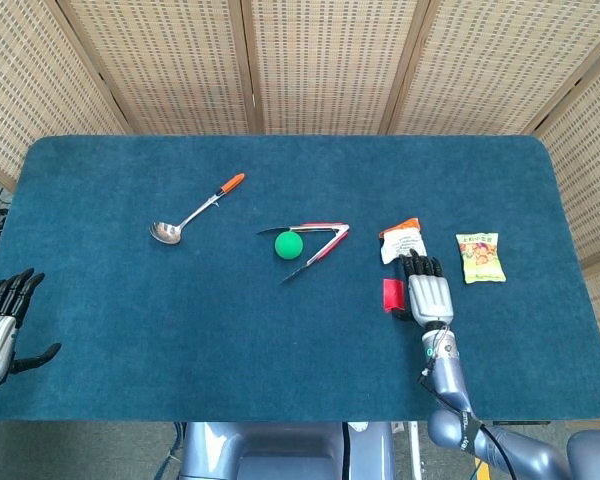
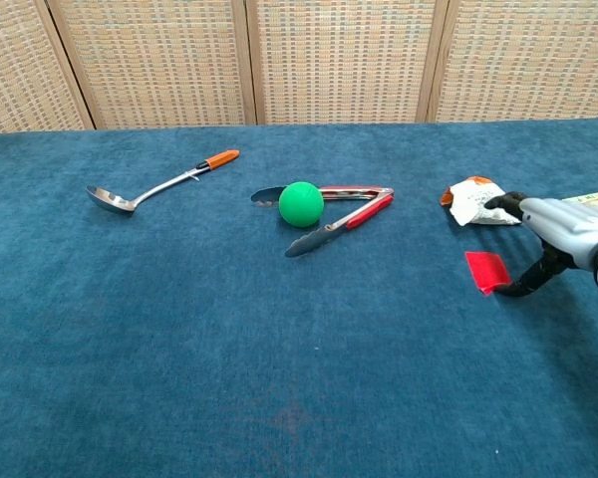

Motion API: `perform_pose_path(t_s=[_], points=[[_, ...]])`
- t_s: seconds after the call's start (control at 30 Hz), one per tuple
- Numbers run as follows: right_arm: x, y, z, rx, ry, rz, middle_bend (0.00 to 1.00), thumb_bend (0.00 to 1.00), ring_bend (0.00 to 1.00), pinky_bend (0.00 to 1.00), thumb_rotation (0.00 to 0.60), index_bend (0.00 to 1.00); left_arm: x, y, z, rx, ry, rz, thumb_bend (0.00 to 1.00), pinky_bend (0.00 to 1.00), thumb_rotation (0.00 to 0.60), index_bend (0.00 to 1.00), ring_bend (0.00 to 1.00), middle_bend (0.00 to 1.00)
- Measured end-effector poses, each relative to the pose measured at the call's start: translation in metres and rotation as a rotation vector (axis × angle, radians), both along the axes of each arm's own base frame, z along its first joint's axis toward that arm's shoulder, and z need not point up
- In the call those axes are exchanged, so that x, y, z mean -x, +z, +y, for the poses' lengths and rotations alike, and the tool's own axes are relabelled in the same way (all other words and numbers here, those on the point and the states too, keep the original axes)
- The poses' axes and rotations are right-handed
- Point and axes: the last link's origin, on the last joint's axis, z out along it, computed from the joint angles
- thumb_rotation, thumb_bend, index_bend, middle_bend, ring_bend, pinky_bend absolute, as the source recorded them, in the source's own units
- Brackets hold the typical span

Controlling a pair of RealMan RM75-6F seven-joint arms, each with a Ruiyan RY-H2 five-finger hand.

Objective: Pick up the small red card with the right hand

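The small red card [image 1: 391,295] [image 2: 486,271] lies on the blue cloth right of centre, its right edge looking slightly raised in the chest view. My right hand [image 1: 427,297] [image 2: 566,231] is just to its right, palm down, fingers stretched forward over a white snack packet [image 1: 403,241] [image 2: 475,200]. The thumb [image 2: 526,287] curls down to the card's right edge, while the other fingers reach low past it. Nothing is pinched. My left hand [image 1: 0,325] hangs at the table's near left edge, fingers spread, holding nothing.
A green ball [image 1: 289,245] [image 2: 301,203] sits against red-handled tongs [image 1: 320,242] [image 2: 347,211] at mid-table. A ladle with an orange handle [image 1: 195,210] [image 2: 162,185] lies further left. A yellow snack bag [image 1: 479,257] is right of the hand.
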Motion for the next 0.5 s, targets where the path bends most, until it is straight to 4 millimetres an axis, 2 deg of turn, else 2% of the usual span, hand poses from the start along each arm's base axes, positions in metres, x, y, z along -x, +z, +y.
perform_pose_path(t_s=[0.5], points=[[-0.011, 0.019, -0.014, 0.048, 0.025, -0.002, 0.0, 0.26, 0.0, 0.0, 0.6, 0.0, -0.002, -0.001, 0.0, 0.005, -0.009, -0.005, 0.22, 0.0, 0.6, 0.0, 0.0, 0.0]])
